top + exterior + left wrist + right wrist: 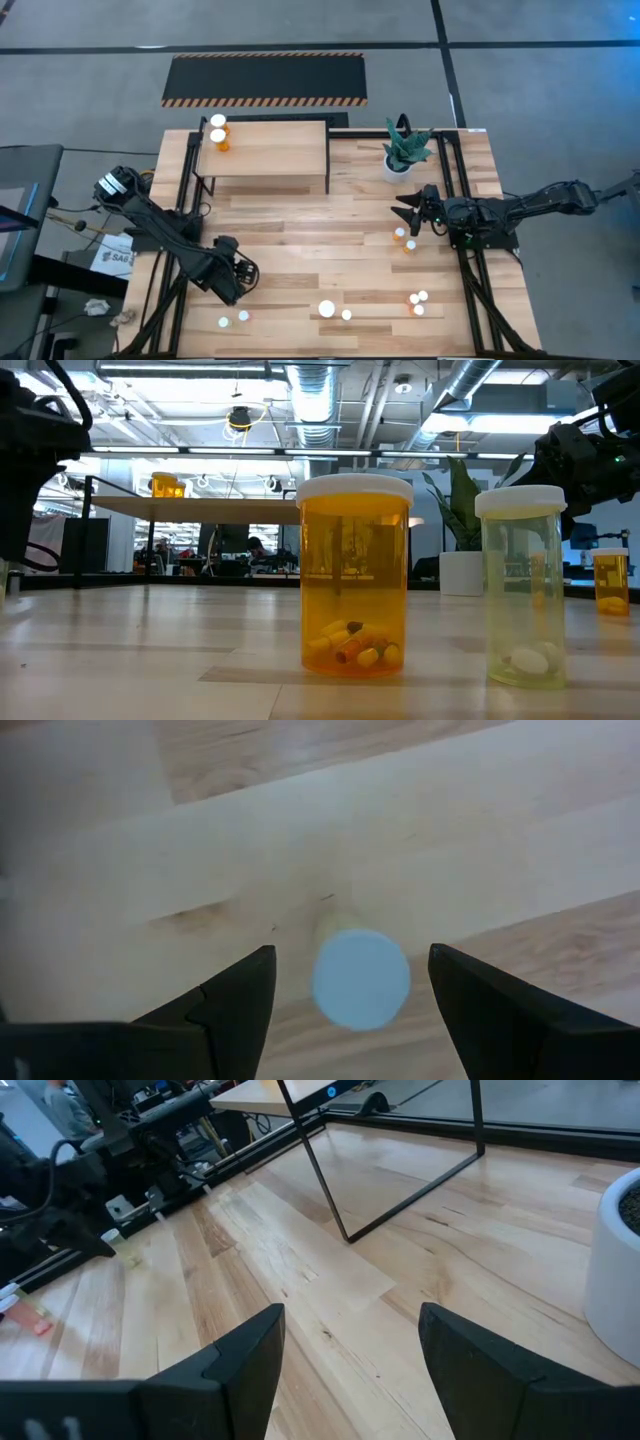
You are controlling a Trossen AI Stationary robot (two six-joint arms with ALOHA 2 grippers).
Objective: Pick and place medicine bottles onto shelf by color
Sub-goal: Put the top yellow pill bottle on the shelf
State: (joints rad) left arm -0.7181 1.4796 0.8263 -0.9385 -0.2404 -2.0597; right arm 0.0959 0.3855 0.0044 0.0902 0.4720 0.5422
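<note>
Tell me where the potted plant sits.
In the high view, the potted plant stands on the table's far right part, just right of the shelf, beside the right claw.

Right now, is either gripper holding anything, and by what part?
Nothing held. Left gripper is open around a white-capped bottle, not touching; right gripper is open and empty.

Only one scrap of lettering can be read: on the white paper sheet (pixel 108 258) lying at the left edge of the high view, beside the wooden table, dark capitals begin "SA" (what follows is cut off or too small to tell). The clear orange medicine bottle with a white cap (pixel 354 575) in the middle of the low view carries no readable label, and the screens in the room behind it are too small to read.
</note>
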